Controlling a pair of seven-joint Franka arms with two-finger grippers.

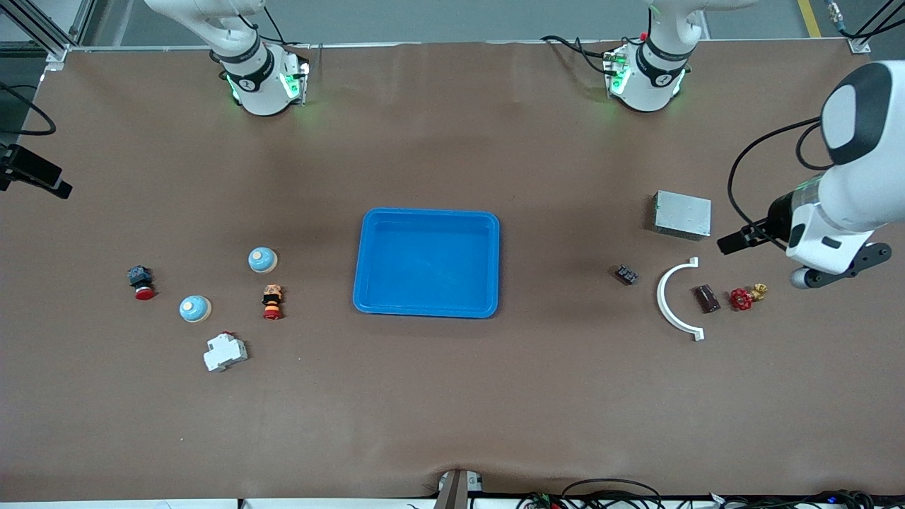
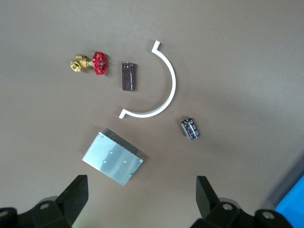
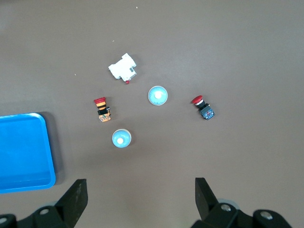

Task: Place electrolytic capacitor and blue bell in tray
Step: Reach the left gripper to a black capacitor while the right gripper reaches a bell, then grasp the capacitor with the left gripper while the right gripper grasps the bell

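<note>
The bright-blue tray (image 1: 426,261) lies mid-table with nothing in it; its edge also shows in both wrist views, tray (image 3: 23,152) and tray (image 2: 292,209). Two blue bells stand toward the right arm's end: one bell (image 1: 262,260) (image 3: 121,138) beside the tray, the other bell (image 1: 194,309) (image 3: 157,95) nearer the front camera. The electrolytic capacitor (image 1: 626,274) (image 2: 190,128), small, black and striped, lies toward the left arm's end. My left gripper (image 2: 141,179) hangs open and empty over the table by the grey box. My right gripper (image 3: 140,181) hangs open and empty high over the bells' area.
By the bells lie a white breaker (image 1: 225,352), a red push button (image 1: 141,281) and an orange-and-red button (image 1: 271,301). By the capacitor lie a grey metal box (image 1: 681,214), a white curved piece (image 1: 698,333), a maroon block (image 1: 707,298) and a red-handled brass valve (image 1: 746,296).
</note>
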